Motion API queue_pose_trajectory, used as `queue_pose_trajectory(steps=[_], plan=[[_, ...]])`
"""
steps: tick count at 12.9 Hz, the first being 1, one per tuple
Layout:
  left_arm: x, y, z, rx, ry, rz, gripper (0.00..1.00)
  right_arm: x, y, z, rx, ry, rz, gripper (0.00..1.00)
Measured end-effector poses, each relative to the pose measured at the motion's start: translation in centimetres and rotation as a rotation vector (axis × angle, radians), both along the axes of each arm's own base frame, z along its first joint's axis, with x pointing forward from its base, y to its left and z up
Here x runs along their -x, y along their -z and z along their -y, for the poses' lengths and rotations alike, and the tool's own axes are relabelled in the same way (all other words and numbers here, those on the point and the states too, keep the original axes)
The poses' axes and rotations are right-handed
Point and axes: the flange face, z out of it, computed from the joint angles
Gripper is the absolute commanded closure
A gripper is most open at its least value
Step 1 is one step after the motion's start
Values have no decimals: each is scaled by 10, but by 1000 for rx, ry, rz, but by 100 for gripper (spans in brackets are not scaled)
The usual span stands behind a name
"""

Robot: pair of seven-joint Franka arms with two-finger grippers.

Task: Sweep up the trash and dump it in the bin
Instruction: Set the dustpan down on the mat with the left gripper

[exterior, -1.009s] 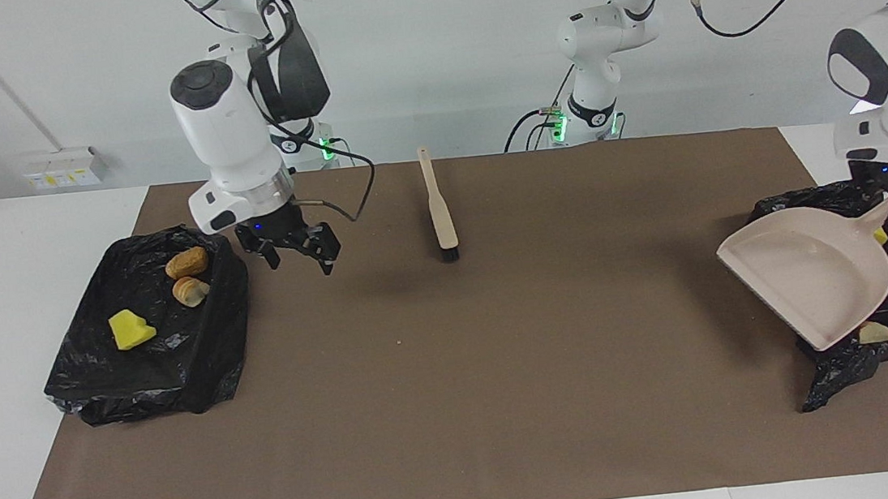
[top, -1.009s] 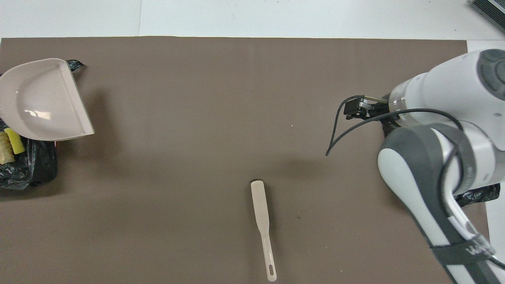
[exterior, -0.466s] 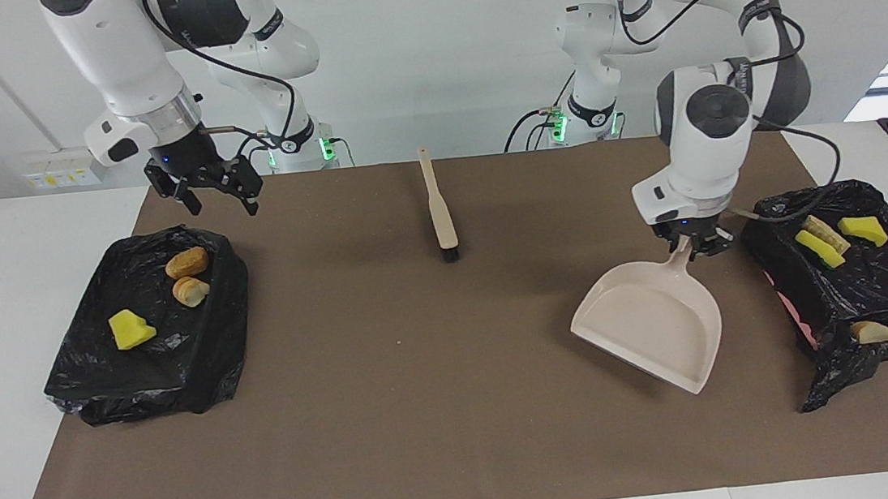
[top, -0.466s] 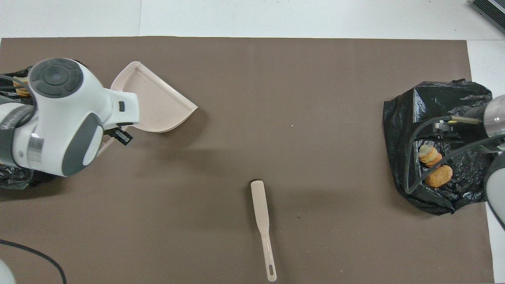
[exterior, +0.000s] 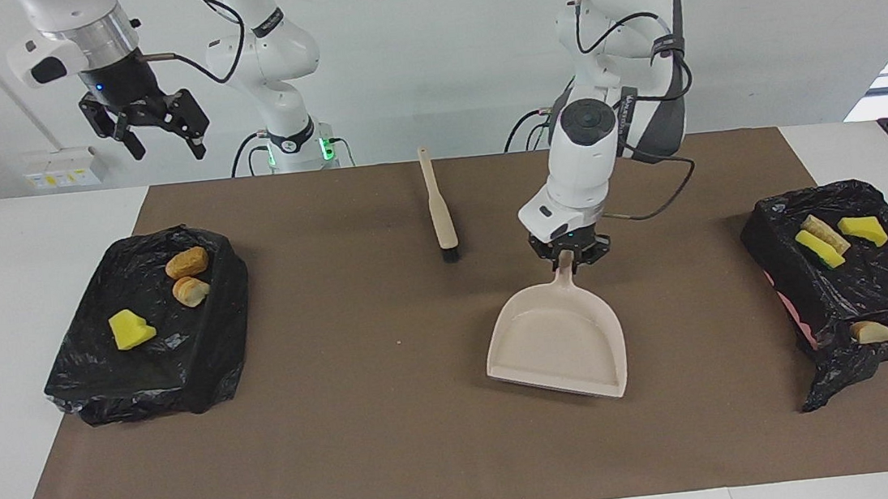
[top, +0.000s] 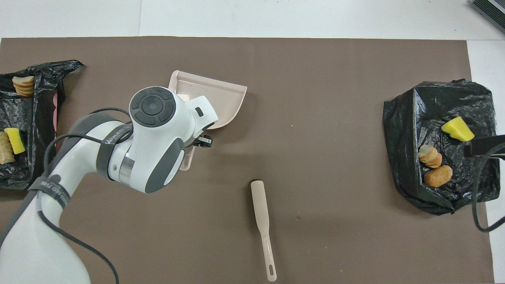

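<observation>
The dustpan looks like smooth beige plastic with a soft sheen, and the brush has a matching matt beige handle with black bristles. Both bins are lined with crinkled, glossy black plastic film. The mat is a flat, matt brown sheet. The trash is porous yellow sponge and rough, crusty tan lumps. Arm casings are glossy white plastic

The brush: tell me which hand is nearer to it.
Left. The left hand grips the dustpan handle just beside the brush; the right hand hangs open, high over the table's edge.
</observation>
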Motion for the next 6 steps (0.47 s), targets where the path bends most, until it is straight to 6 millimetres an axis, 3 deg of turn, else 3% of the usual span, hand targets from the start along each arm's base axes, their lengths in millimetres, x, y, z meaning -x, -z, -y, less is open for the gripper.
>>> queue_pose_trajectory(steps=[3, 6], plan=[[-13, 12, 43, 35, -136, 4, 100, -5, 10, 3, 3, -16, -21, 0], [-22, 37, 96, 37, -146, 9, 100, -5, 12, 9, 4, -6, -34, 0]])
